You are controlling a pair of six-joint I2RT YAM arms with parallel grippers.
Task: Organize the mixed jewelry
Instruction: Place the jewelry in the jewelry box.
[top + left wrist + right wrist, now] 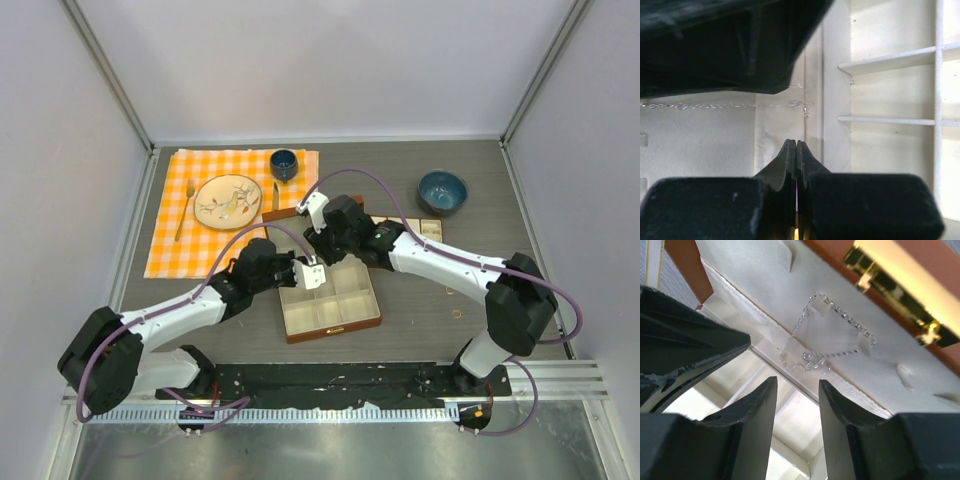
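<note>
**Necklace laid on the lid lining, both grippers at it**

The left gripper point(796, 150) is pressed fully closed with nothing between its tips. The silver chain necklace point(715, 105) runs crosswise a little ahead of those tips, apart from them. The box's divided compartments point(890, 90) lie off to their right.

The right gripper point(796, 390) has its jaws well apart and holds nothing. Just beyond its fingertips the necklace point(840, 310) lies looped against the white lining of the lid point(765, 280), caught over small tabs. Its bunched end sits nearest the tips, slightly right of the gap.

The step appears to be settling the chain into the lid. To do it well, the right gripper should draw straight back along its own axis with its jaws kept apart, so neither pad drags the bunched end. The left tips should stay short of the chain.
</note>
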